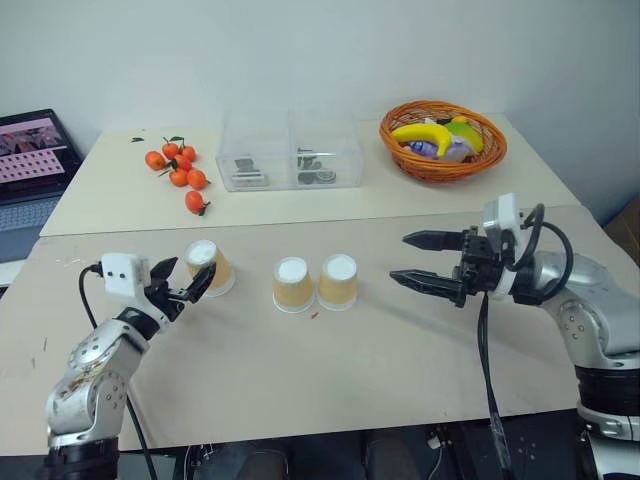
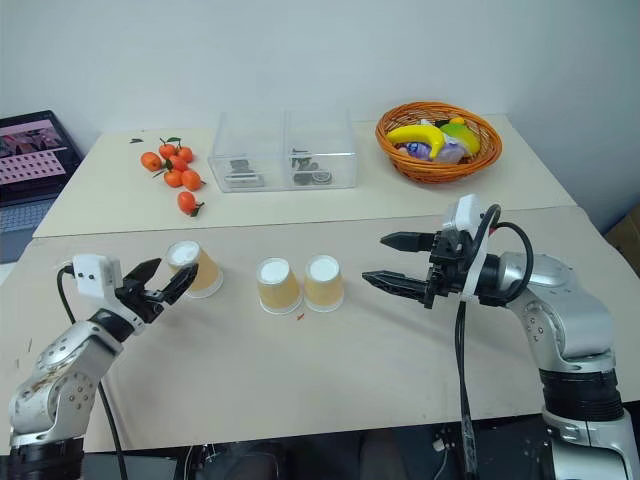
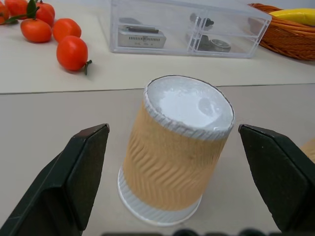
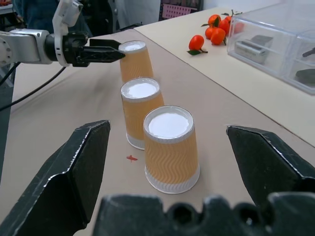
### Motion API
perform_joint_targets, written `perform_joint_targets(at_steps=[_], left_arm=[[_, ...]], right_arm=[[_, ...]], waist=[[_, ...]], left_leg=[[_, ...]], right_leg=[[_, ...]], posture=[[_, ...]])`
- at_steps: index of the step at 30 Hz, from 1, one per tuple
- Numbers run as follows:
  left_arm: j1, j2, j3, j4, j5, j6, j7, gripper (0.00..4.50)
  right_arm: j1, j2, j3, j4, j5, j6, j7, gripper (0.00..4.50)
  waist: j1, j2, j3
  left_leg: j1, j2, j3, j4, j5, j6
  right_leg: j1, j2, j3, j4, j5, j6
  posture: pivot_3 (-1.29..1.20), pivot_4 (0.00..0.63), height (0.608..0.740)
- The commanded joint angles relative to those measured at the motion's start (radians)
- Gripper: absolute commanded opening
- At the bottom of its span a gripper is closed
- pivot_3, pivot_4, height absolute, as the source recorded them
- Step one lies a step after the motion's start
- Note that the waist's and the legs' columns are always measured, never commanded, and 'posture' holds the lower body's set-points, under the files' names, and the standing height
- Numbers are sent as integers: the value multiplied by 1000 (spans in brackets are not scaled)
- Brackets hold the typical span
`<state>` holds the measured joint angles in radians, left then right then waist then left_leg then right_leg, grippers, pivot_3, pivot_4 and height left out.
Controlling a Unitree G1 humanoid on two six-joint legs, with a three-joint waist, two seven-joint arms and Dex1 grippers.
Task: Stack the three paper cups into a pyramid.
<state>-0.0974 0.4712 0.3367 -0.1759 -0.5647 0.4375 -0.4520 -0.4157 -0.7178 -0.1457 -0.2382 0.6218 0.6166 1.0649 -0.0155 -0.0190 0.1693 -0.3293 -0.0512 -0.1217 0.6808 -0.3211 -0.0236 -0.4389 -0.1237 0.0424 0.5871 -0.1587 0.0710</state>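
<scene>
left tool spread wide around the tilted left cup, ready to grasp it; right tool released, waiting beside the upturned pair forming the base.

No word, brand, label or number can be read on anything here. The laptop screen at the table's far left edge shows pink and dark rows of content, too small to make out as text. The only sign is a small red mark on the beige table, just beside the paper cups; its shape is like a tiny cross, and it spells nothing.
</scene>
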Motion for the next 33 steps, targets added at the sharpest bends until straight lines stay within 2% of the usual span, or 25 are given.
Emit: perform_joint_targets(at_steps=[1, 5, 7, 10, 15, 21, 24, 26, 33], left_arm=[[-63, 20, -10, 55, 33, -40, -29, 4500], [-121, 22, -44, 117, 67, -60, -60, 4500], [-130, 9, -43, 120, 43, -59, -92, 3966], [-131, 15, -73, 130, 89, -65, -90, 3094], [-165, 34, -129, 117, 142, -97, -117, 3094], [-439, 53, -162, 155, 124, -49, -157, 3094], [-609, 32, -122, 189, 26, 89, -131, 3094], [-668, 36, -113, 183, -42, 178, -155, 3094], [-674, 90, -177, 30, -248, 396, -365, 3094]], right_arm=[[14, -11, -47, -67, 42, 9, -32, 4406], [37, -13, -56, -92, 55, 11, -60, 4406], [47, -12, -61, -103, 58, 9, -74, 4500], [57, -14, -63, -109, 61, 9, -85, 4500], [69, -17, -64, -110, 60, 3, -93, 4500], [59, -7, -46, -97, 42, -12, -102, 4500], [71, -3, -48, -105, 43, -14, -111, 4500], [82, -3, -51, -115, 45, -15, -118, 4500], [140, -13, -92, -170, 92, 10, -129, 4500]], waist=[[0, 0, 0], [2, 0, 0], [2, 0, 0], [0, 0, 0], [3, 0, 0], [10, -1, 0], [5, -1, 0], [-1, -1, 0], [-19, -1, 0]], left_leg=[[0, 0, 0, 0, 0, 0], [0, 0, 0, 0, 0, 0], [0, 0, 0, 0, 0, 0], [0, 0, 0, 0, 0, 0], [0, 0, 0, 1, 0, 0], [-3, 0, -1, 4, 0, 0], [-4, -1, -1, 4, 0, 0], [-5, -2, -1, 5, 0, 0], [-7, -2, -1, 5, 2, -3]], right_leg=[[0, 0, 0, 0, 0, 0], [0, 0, 0, 0, 0, 0], [0, 0, 0, 0, 0, 0], [0, 0, 0, 0, 0, 0], [0, 0, 0, 0, 0, 0], [0, 0, -1, 0, 1, 1], [0, 0, -1, 1, 2, 2], [0, -1, -1, 1, 2, 3], [-4, -1, 0, 0, 2, 4]], posture=[[0, 150, 738], [0, 150, 738], [0, 150, 738], [0, 150, 738], [0, 150, 738], [0, 150, 738], [0, 150, 738], [0, 150, 738], [0, 150, 738]])
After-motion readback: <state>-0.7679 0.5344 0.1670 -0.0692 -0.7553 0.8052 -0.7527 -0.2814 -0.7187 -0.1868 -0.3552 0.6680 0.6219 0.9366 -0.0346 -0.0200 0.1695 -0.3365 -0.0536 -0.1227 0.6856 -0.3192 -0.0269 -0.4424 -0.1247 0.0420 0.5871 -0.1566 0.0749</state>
